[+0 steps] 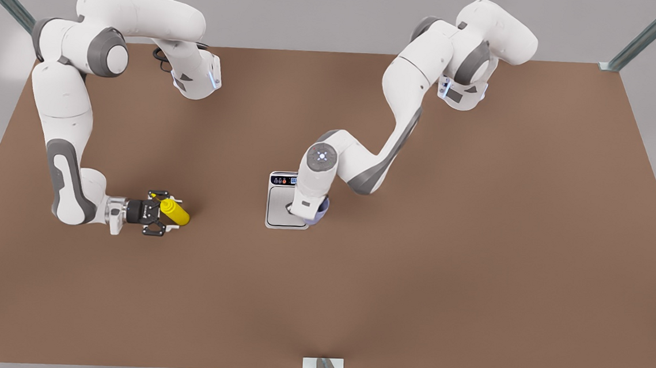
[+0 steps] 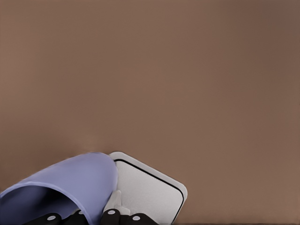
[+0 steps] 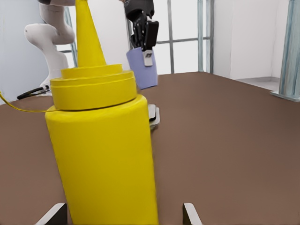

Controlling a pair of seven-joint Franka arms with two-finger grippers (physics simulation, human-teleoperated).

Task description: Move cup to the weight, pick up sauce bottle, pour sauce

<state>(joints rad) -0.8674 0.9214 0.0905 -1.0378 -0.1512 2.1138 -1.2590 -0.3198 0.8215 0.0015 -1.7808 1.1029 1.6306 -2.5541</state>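
The left gripper (image 1: pixel 306 212) sits near the middle of the front view, at the end of the arm that comes down from the upper right. It holds the cup (image 1: pixel 321 210) by its rim, with one finger inside and one outside. The cup is over the lower right corner of the weight (image 1: pixel 279 206); it looks a bit lifted off it, but that is hard to tell. In the left wrist view the lavender-blue cup (image 2: pixel 65 187) is tipped over the corner of the weight (image 2: pixel 150 190). The weight lies flat on the brown surface (image 1: pixel 474 246), with its dark screen end toward the top of the frame. The right gripper (image 1: pixel 164 213) is at the lower left of the front view. Its fingers (image 3: pixel 191 214) are spread wide on both sides of the yellow sauce bottle (image 1: pixel 175 211), not squeezing it. The sauce bottle (image 3: pixel 105 154) stands up straight, well apart from the weight.
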